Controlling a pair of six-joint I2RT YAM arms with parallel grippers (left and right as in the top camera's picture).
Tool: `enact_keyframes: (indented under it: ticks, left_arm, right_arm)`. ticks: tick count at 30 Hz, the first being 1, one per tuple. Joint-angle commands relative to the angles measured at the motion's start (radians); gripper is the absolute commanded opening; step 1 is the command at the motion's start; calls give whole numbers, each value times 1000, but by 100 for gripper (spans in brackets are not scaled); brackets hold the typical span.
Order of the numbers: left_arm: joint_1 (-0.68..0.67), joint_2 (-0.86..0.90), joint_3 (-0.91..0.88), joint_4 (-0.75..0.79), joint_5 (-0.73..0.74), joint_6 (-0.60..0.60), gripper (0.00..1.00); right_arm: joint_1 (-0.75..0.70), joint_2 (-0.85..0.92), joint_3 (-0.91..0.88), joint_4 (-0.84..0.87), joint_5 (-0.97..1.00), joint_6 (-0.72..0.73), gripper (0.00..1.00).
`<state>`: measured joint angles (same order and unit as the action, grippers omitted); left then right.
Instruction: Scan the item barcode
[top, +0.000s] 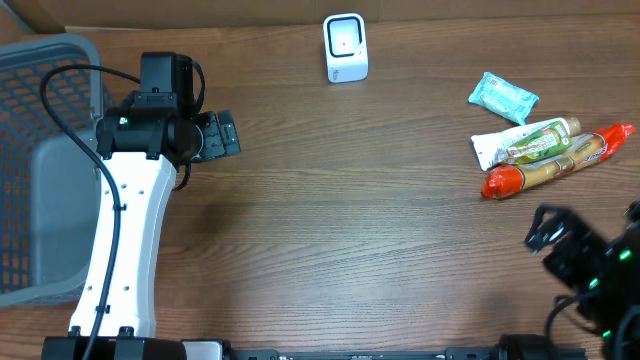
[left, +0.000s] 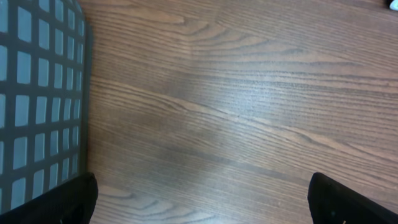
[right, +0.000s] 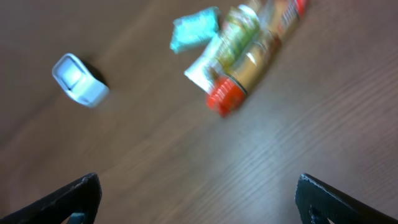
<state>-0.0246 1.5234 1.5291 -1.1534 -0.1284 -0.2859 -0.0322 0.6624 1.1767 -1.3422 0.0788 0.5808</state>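
Note:
A white barcode scanner (top: 345, 47) stands at the table's far edge, also seen in the right wrist view as the scanner (right: 79, 79). At the right lie three items: a teal packet (top: 503, 97), a white and green tube (top: 528, 141) and a long orange pack with red ends (top: 555, 162). The right wrist view shows the packet (right: 196, 28), the tube (right: 224, 46) and the orange pack (right: 252, 65) ahead. My right gripper (top: 545, 228) (right: 199, 199) is open and empty, just short of them. My left gripper (top: 225, 135) (left: 202, 199) is open over bare wood.
A grey mesh basket (top: 40, 150) fills the left side of the table, beside my left arm; its wall (left: 37, 93) shows at the left of the left wrist view. Brown wood lies between the scanner and the items.

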Motion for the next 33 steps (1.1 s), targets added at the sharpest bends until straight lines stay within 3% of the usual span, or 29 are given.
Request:
enact_keyframes:
  ticks: [1, 3, 9, 16, 24, 33]
  left_arm:
    - [-2, 3, -5, 2, -10, -6, 99]
    - [-2, 3, -5, 2, -10, -6, 99]
    - [-2, 3, -5, 2, -10, -6, 100]
    - [-2, 3, -5, 2, -10, -6, 100]
    - [-2, 3, -5, 2, -10, -6, 100]
    - [-2, 3, -5, 2, -10, -6, 99]
  right_arm:
    - [-2, -122, -185, 68, 40, -10, 100]
    - [-2, -187, -269, 171, 55, -69, 100]
    - [-2, -346, -557, 721, -90, -462, 100]
    - [-2, -431, -867, 1166, -195, -499, 100]
    - [-2, -565, -1075, 1316, -211, -476, 100]
    - [-2, -660, -1168, 1266, -188, -477, 100]
